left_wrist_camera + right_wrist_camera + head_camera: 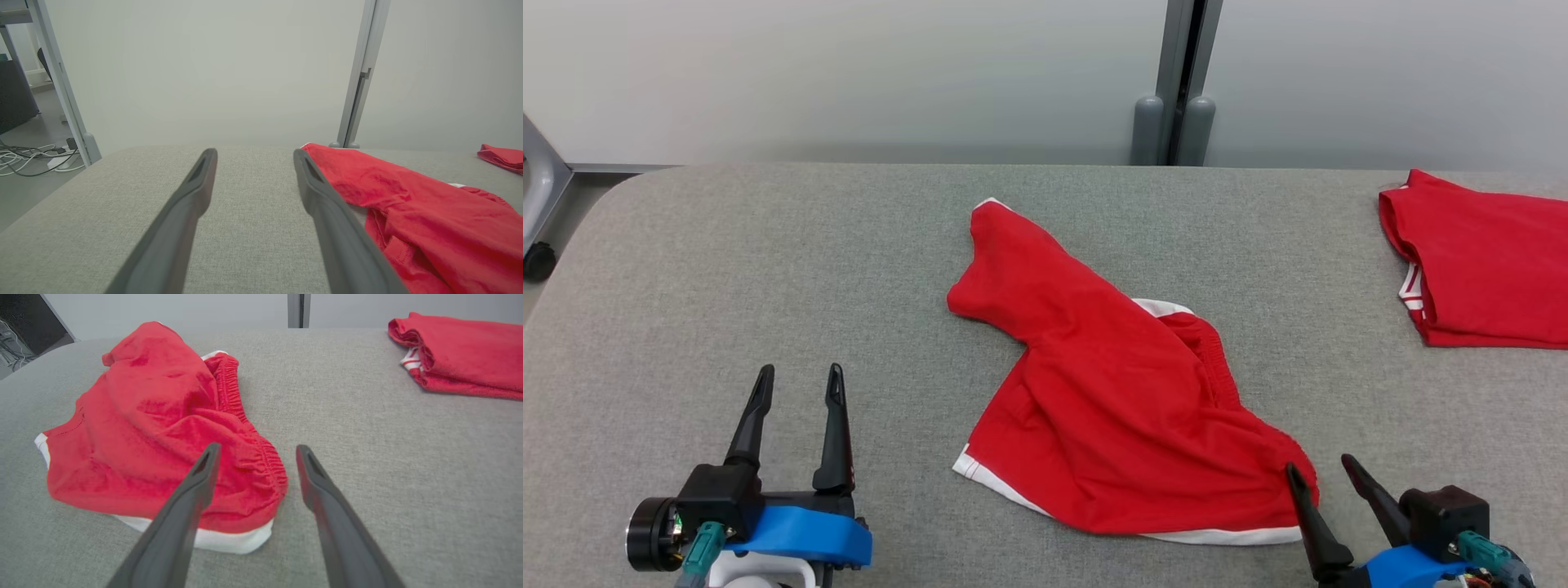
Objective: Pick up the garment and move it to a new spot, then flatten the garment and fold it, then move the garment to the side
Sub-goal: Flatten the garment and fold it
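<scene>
Clearly early stage: red shorts (1115,400) lie crumpled mid-table (768,269), not flattened, not folded. Left gripper (796,384) fingers spread, empty, left of shorts. Right gripper (1319,474) fingers spread, empty, at near-right corner. Folded red garment (1486,261) far right.

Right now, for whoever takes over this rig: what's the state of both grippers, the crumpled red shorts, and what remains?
Left gripper: open, empty, over the grey fabric table, left of the crumpled red white-trimmed shorts.
Right gripper: open, empty, by the shorts' waistband corner.
Shorts: mid-table, bunched, not flat.
Folded red garment: table's far right.
Done: no flattening or folding. Left: grasp, flatten, fold, move aside.
</scene>
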